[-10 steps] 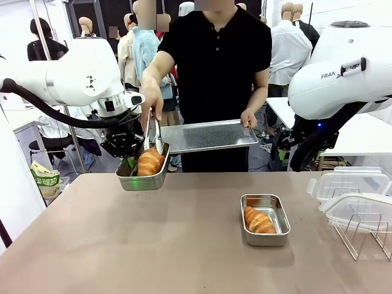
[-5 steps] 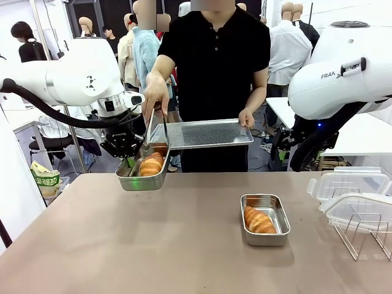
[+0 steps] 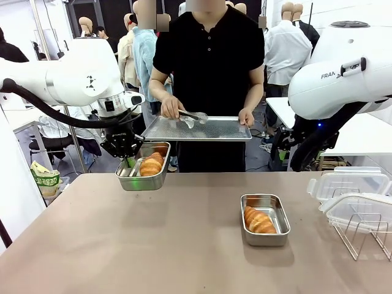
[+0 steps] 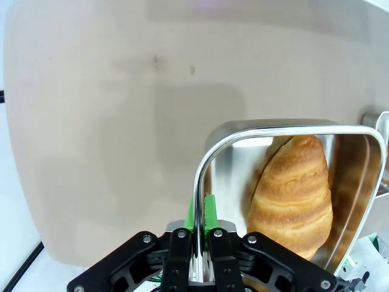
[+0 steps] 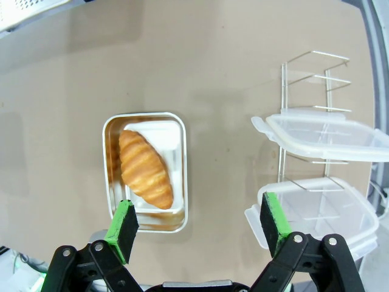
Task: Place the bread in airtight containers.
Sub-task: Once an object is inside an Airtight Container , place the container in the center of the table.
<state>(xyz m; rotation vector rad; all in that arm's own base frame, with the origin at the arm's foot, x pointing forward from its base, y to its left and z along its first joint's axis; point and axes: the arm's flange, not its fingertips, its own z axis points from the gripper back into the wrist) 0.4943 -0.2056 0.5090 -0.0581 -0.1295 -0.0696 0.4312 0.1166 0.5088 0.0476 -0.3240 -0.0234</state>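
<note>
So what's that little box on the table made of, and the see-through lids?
The tin looks like stainless steel: silvery, with a soft mirror shine. The lids look like clear plastic, slightly cloudy with white rims, though glass can't be ruled out.

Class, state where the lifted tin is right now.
In the front view, the lifted tin hangs at the left near the table's far edge, its rim pinched by the left gripper, a bread roll inside, lower left of the person's mesh tray.
</note>
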